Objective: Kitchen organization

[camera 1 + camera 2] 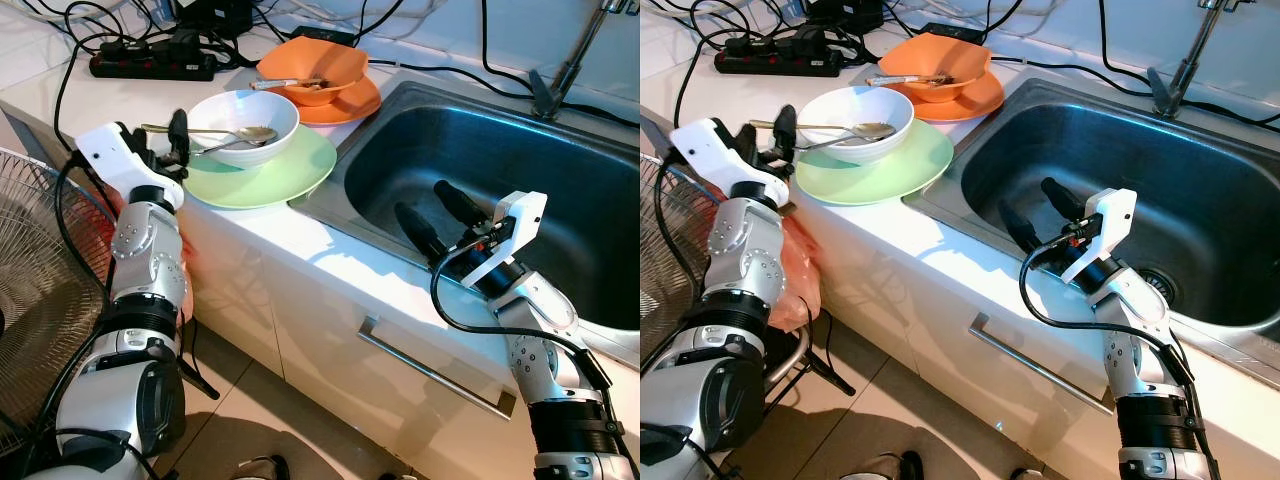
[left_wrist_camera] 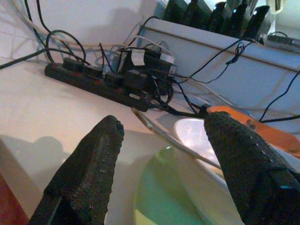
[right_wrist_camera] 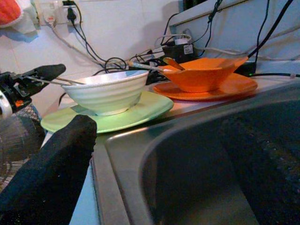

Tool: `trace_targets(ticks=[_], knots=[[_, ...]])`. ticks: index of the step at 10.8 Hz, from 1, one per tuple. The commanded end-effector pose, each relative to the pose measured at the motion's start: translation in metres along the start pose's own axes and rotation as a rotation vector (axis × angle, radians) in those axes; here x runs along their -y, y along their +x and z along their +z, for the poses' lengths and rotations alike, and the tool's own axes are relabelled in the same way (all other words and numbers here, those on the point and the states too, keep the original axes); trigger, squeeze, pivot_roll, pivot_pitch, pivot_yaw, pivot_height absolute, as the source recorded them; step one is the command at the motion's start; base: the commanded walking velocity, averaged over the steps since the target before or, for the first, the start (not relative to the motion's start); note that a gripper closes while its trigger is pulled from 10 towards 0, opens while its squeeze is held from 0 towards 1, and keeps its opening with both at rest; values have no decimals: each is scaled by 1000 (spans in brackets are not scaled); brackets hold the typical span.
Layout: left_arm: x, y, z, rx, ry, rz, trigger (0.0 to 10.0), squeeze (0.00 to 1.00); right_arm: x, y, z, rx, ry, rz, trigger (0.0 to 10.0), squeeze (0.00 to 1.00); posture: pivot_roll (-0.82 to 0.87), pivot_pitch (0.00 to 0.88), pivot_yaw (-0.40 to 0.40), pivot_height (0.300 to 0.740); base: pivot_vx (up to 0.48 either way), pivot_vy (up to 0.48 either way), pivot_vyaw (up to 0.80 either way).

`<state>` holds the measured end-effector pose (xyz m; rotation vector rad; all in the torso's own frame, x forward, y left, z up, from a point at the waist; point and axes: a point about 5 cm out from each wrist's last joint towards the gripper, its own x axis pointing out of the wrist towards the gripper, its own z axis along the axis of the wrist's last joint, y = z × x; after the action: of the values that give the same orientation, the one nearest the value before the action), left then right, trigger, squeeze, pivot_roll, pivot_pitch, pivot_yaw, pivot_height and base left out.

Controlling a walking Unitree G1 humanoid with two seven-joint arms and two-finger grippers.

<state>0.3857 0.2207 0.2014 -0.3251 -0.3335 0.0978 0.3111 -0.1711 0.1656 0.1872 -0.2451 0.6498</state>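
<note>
Bench [image 1: 300, 250] of white stone runs from the upper left of the frame down toward the lower right, with a steel sink [image 1: 560, 150] sunk into it at the right and a faucet [image 1: 560, 70] at the upper right corner. Left of the sink, near the bench's front edge, a green plate [image 1: 290, 165] carries a white bowl [image 1: 240, 115], and two spoons [image 1: 235, 135] lie in the bowl with handles sticking out to the left. Behind them, toward the upper middle, an orange plate [image 1: 350, 105] holds an orange bowl [image 1: 315, 65] with another utensil in it. A black power strip [image 1: 150, 65] with a tangle of cables sits at the upper left.

Left gripper [image 1: 178, 135] is at the left rim of the green plate, its fingers [image 2: 89, 168] spread apart on either side of a spoon handle without closing on it. Right gripper [image 1: 435, 212] hangs over the sink's front wall in the centre right, fingers [image 1: 455, 198] released and grasping nothing. A wire fan guard [image 1: 40, 300] stands at the far left.
</note>
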Motion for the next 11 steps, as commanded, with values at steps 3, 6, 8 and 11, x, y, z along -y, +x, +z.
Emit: trace_targets(ticks=[3, 6, 8, 11], knots=[[1, 6, 6, 7, -9, -2, 3294, 0, -1, -3, -6, -10, 23, -15, 10000, 0, 9, 109, 55, 740, 0, 0, 0], [-1, 7, 7, 14, -3, 12, 0, 0, -1, -4, -5, -9, 22, -18, 10000, 0, 5, 102, 53, 740, 0, 0, 0], [-1, 7, 6, 15, 0, 15, 0, 0, 0, -3, -5, -9, 19, -16, 10000, 0, 4, 96, 52, 740, 0, 0, 0], [-2, 7, 6, 19, 6, 19, 0, 0, 0, -3, -5, -11, 16, -17, 10000, 0, 3, 92, 51, 740, 0, 0, 0]])
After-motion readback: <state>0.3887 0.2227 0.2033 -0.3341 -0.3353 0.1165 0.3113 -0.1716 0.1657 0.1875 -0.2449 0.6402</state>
